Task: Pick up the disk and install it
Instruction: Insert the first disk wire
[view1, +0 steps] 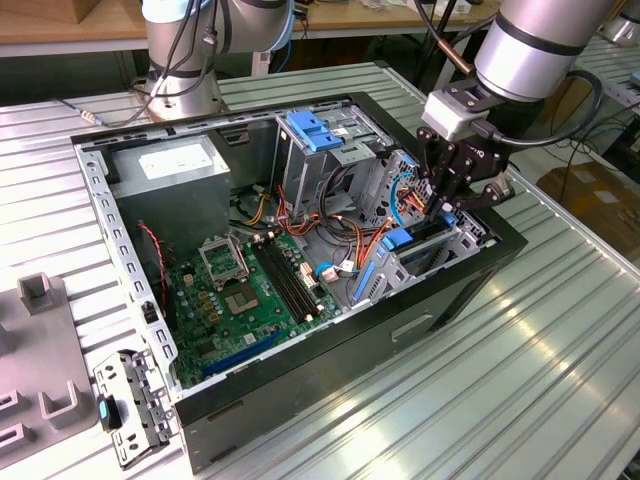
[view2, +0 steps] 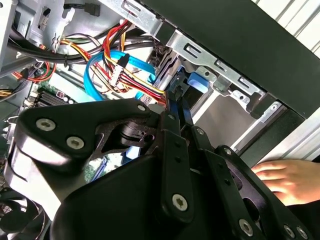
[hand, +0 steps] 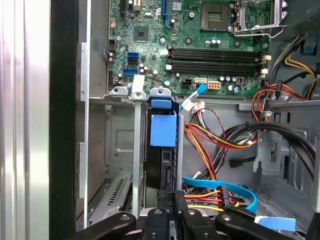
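Note:
The disk (hand: 163, 130) stands on edge in the metal drive bay (hand: 136, 150) at the corner of the open computer case (view1: 330, 360). Its dark body and blue plastic rail face me in the first wrist view. My gripper (view1: 447, 212) hangs just over that bay at the exterior view's right. Its fingers are shut together, with their tips at the disk's near end (view2: 192, 82). In both wrist views the black fingers (view2: 172, 107) point straight down the slot; the gripper (hand: 173, 196) sits right behind the disk. Whether the tips press on it I cannot tell.
Bundled red, yellow and blue cables (hand: 215, 140) lie beside the bay. The motherboard (view1: 240, 290), a grey metal box (view1: 175, 165) and a blue ribbed bracket (view1: 315, 130) fill the case. A person's hand (view2: 285, 180) rests outside the case wall. Grey fixtures (view1: 40, 300) stand on the slatted table.

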